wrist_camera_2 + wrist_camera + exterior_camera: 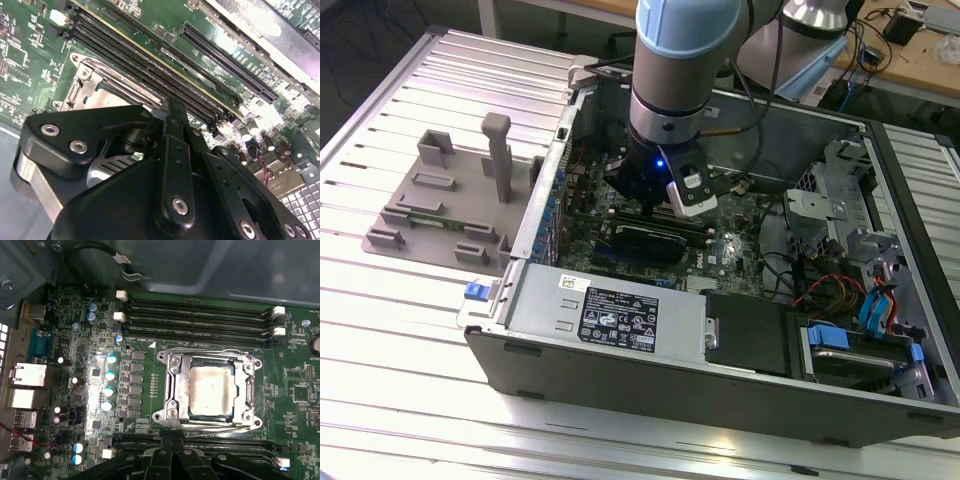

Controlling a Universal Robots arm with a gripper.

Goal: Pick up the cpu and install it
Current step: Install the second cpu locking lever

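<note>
The cpu (pixel 212 390) lay flat inside the metal-framed socket (pixel 170 385) on the motherboard (pixel 295 390), between the banks of memory slots (pixel 200 315). It looked light, stiff and slick-topped, delicate underneath I'd guess, best taken by its thin edges. The tool (pixel 655 195) hung straight down from the arm inside the open computer case (pixel 620 350), just above the board; whether it was wide or narrow I could not tell.
</note>
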